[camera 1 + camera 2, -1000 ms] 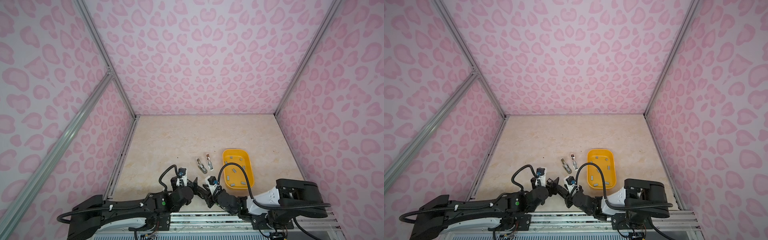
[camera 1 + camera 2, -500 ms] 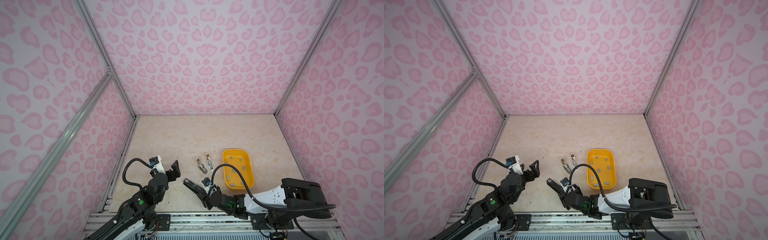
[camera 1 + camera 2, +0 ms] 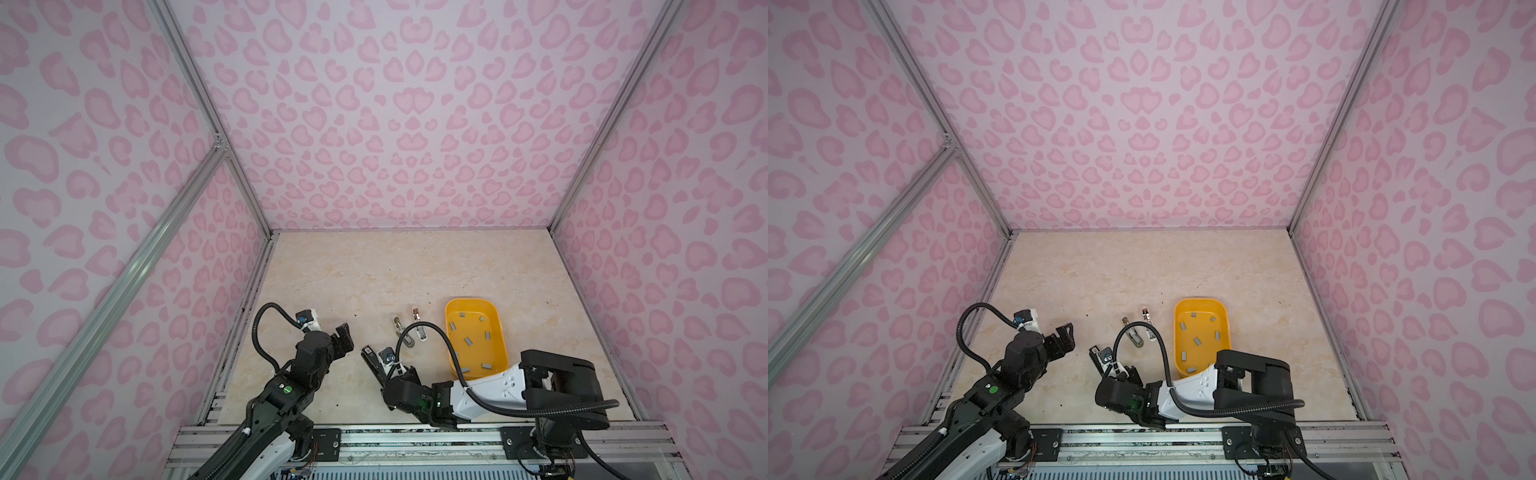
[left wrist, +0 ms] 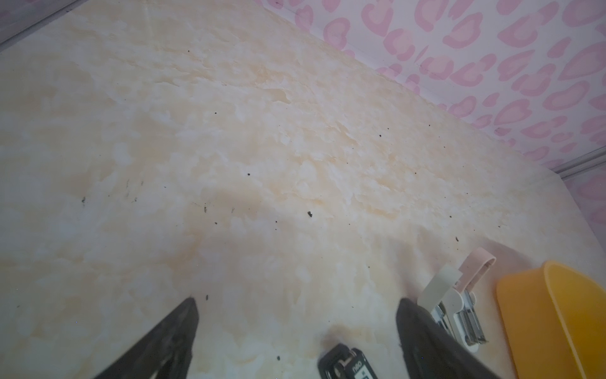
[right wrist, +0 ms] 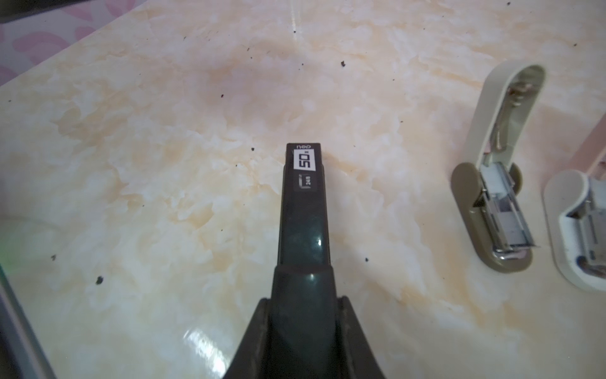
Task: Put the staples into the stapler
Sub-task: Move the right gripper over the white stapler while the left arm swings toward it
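My right gripper [image 5: 303,315] is shut on a dark stapler [image 5: 303,213] with a white "50" label at its far end. In both top views this dark stapler [image 3: 369,358] [image 3: 1096,357] points away from the right gripper [image 3: 384,374] toward the back left, low over the table. The left gripper [image 3: 343,338] [image 4: 296,302] stands open with nothing in it, just left of the stapler's tip [image 4: 347,362]. Several grey staples [image 3: 467,340] [image 3: 1196,340] lie loose in a yellow tray [image 3: 471,299].
Two small staplers lie opened out on the table between the dark stapler and the tray: an olive and cream one [image 5: 492,210] [image 3: 409,340] and a pink and white one [image 5: 577,236] [image 3: 422,334]. The yellow tray [image 4: 557,311] sits beyond them. Pink patterned walls enclose the table.
The left gripper has drawn away from the right one, moving left and back, and stays open. The right gripper has swung left with the dark stapler in it.
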